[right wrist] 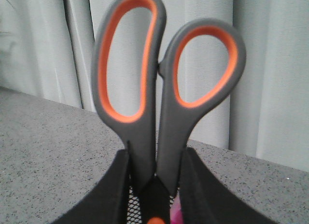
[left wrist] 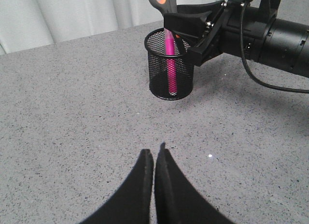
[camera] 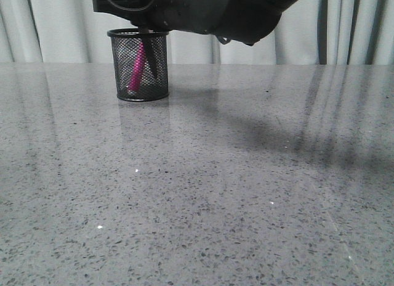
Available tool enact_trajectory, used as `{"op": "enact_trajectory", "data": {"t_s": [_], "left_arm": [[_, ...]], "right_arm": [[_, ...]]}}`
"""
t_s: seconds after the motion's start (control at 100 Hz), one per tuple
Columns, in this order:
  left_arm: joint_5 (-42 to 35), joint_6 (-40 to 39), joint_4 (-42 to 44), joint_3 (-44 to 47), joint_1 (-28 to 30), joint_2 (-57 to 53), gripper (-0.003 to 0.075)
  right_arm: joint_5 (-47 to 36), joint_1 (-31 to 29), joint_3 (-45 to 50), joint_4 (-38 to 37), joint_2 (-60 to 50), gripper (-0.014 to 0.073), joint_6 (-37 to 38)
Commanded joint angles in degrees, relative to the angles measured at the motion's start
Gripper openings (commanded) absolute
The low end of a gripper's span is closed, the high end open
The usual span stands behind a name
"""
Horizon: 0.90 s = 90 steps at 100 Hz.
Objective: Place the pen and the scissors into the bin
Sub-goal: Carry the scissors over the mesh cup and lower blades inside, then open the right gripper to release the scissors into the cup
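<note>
My right hand (right wrist: 154,185) is clamped on the scissors (right wrist: 159,89), fingers pinching the shanks just under the orange-lined loops, so the handles stand up and the blades point straight down. I hold them there, I judge, because that grip keeps the long blades free to slide into the bin (left wrist: 170,72). In the front view a dark blade (camera: 150,58) already shows through the mesh, inside the bin, while the handles stand above its rim. The pen (left wrist: 170,64) is in the bin too, leaning against the wall beside the blade, its tip down on the base. Whether the blade tips touch the base, I cannot tell. My left hand (left wrist: 154,154) hangs near the bin on the robot's side, fingers together and holding nothing, well above the speckled grey surface (camera: 246,206). It keeps clear, as I read it, so the right arm has room over the bin.
</note>
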Motion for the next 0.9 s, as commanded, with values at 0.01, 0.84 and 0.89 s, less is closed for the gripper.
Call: {"op": "enact_trajectory", "data": {"t_s": [0.01, 0.84, 0.89], "left_arm": [[-2.45, -0.66, -2.56, -1.53, 0.14, -0.17, -0.0022], [-2.36, -0.66, -2.56, -1.53, 0.14, -0.17, -0.0022], [-2.36, -0.66, -2.56, -1.53, 0.14, -0.17, -0.0022]], "right_arm": [[-5.50, -0.29, -1.39, -0.65, -3.44, -0.0075, -0.35], [-4.36, -0.29, -1.39, -0.65, -3.44, 0.0319, -0.35], [-4.59, -0.29, -1.39, -0.65, -3.44, 0.0319, -0.35]]}}
